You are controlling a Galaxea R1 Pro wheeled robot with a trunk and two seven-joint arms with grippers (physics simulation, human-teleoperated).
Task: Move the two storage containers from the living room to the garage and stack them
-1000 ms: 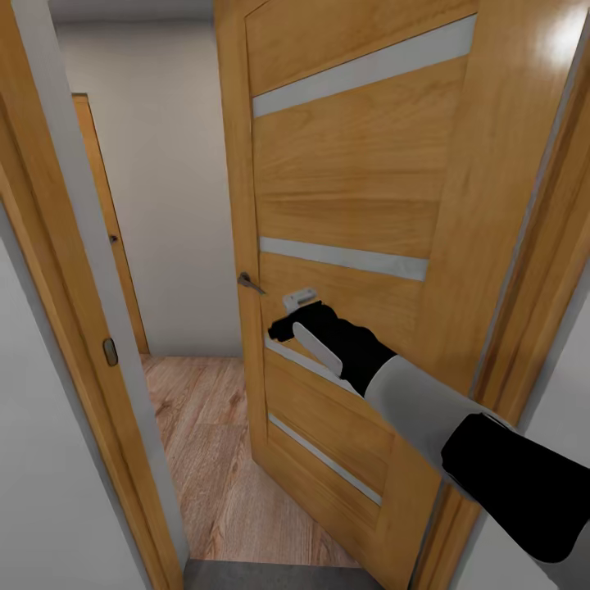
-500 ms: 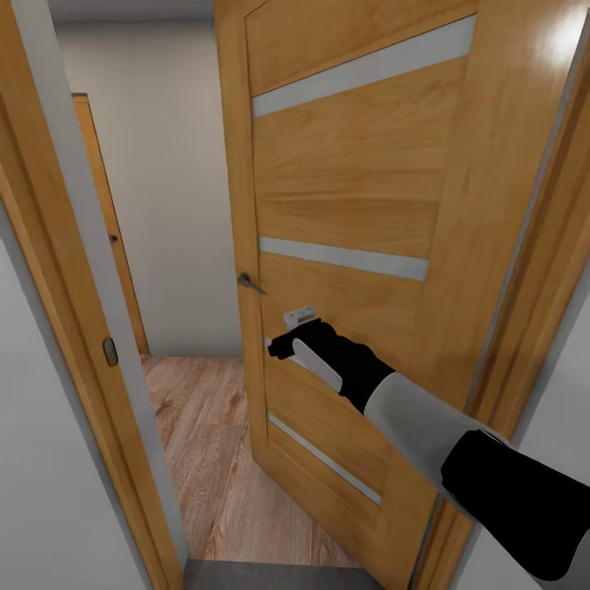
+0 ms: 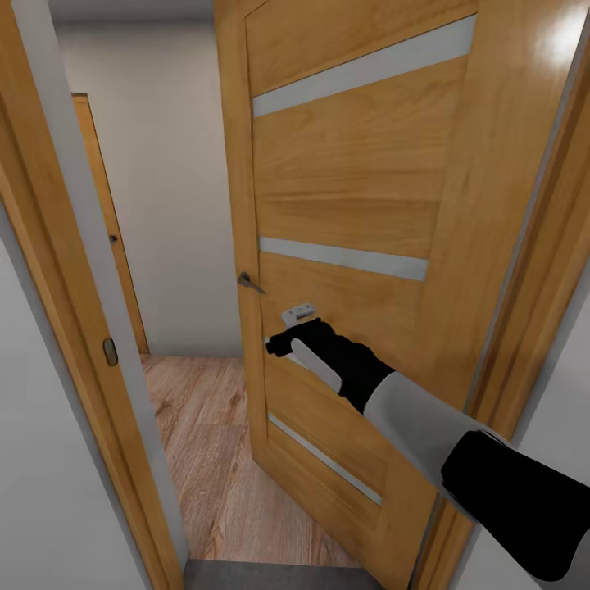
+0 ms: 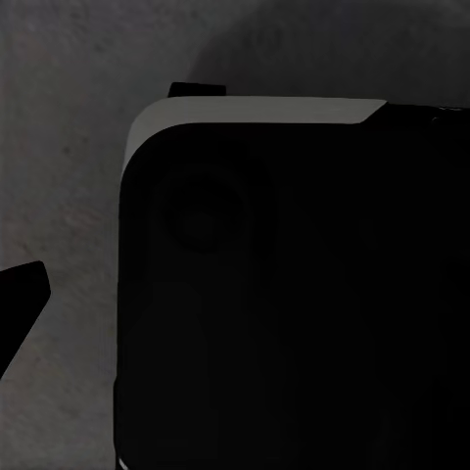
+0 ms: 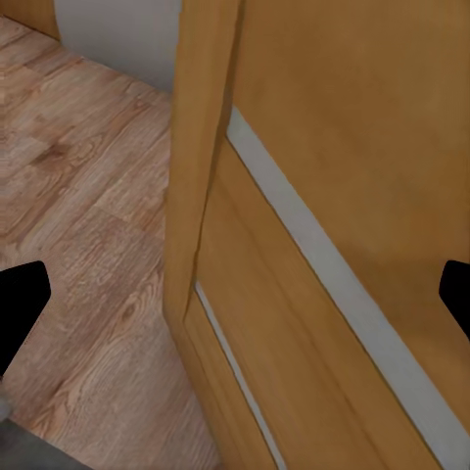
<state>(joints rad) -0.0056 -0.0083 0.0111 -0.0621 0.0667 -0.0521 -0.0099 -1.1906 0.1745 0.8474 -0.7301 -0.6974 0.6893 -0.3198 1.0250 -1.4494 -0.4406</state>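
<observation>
In front of the half-open wooden door [image 3: 352,205], just below its handle [image 3: 248,283], the right gripper [image 3: 277,344] hovers, fingers spread wide, grasping nothing. Beyond the door lies light plank floor [image 3: 213,442]. Left gripper's state: cannot tell, too dark.

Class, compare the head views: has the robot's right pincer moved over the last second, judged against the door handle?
Yes. The right pincer has moved slightly leftward and down across the orange wooden door, toward its free edge, ending below the grey metal lever handle.

Half-open wooden door [image 3: 352,188], metal handle [image 3: 248,283], plank flooring [image 3: 213,442]
</observation>
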